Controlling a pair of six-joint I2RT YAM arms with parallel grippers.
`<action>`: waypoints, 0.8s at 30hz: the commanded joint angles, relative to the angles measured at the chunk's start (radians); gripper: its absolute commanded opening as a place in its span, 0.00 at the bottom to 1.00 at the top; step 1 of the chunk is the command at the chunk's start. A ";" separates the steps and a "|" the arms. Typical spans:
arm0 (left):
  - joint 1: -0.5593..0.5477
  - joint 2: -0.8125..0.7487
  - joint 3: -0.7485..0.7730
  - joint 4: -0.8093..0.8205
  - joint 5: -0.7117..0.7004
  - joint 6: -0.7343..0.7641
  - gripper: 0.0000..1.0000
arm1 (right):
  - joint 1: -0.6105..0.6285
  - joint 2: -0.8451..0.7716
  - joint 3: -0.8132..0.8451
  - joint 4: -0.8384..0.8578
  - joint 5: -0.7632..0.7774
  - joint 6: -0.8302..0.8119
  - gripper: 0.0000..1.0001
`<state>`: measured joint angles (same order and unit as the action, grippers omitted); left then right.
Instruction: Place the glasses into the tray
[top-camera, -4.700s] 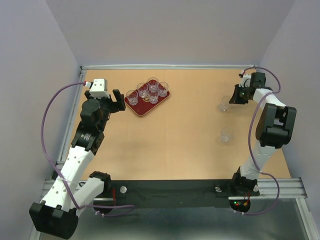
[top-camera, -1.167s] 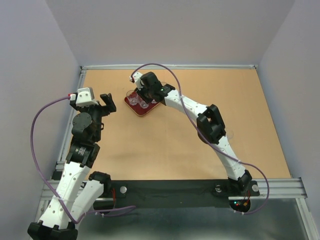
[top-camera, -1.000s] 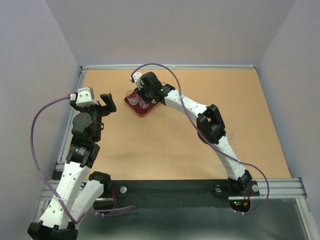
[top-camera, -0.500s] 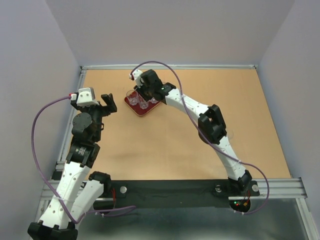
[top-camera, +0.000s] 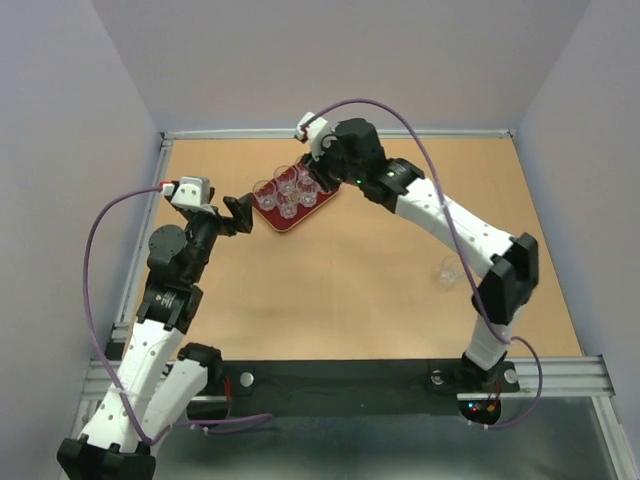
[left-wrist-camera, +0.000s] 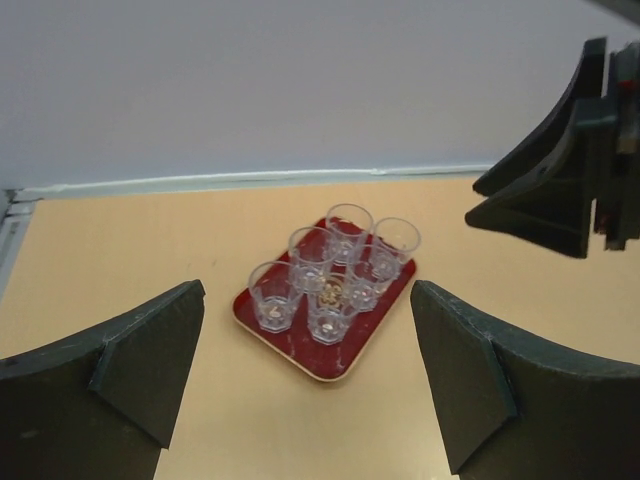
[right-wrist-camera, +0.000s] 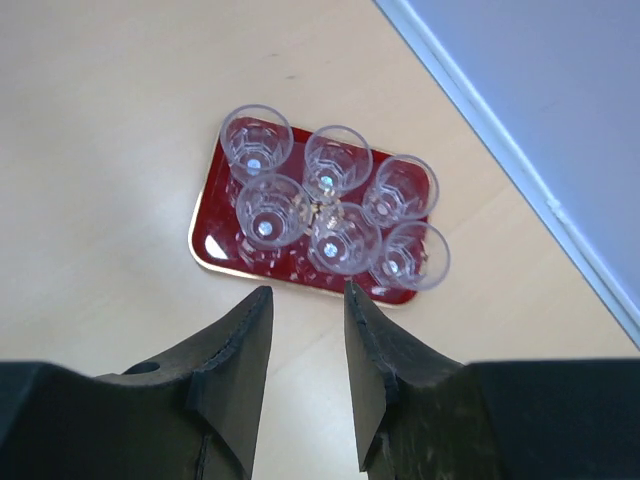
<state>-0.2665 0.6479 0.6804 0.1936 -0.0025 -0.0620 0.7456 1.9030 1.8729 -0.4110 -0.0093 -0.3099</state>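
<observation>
While six glasses stand in the tray, one glass sits on the counter, mid-right. Light, slick, fragile: pinch its wall gently. Both empty: right gripper barely open, left gripper wide.

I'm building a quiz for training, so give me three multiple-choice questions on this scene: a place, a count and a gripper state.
1. Where is the lone glass off the tray? A) to its right B) to its left C) behind it
2. How many glasses stand in the tray? A) four B) five C) six
3. The left gripper is: A) shut on a glass B) open and empty C) shut on the tray
Answers: 1 A, the top view shows it right of the tray; 2 C, two rows of three; 3 B, fingers wide apart, nothing between.
</observation>
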 joint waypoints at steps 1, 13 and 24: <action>0.003 0.031 -0.010 0.107 0.212 -0.022 0.96 | -0.083 -0.185 -0.194 0.029 -0.052 -0.041 0.40; -0.267 0.317 0.044 0.222 0.385 -0.325 0.96 | -0.583 -0.624 -0.707 0.041 -0.225 0.061 0.40; -0.669 0.778 0.304 0.290 0.176 -0.516 0.91 | -0.896 -0.671 -0.923 0.092 -0.373 0.141 0.40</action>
<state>-0.8700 1.3346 0.8455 0.3996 0.2478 -0.5018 -0.1192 1.2533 0.9619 -0.3805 -0.3153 -0.2062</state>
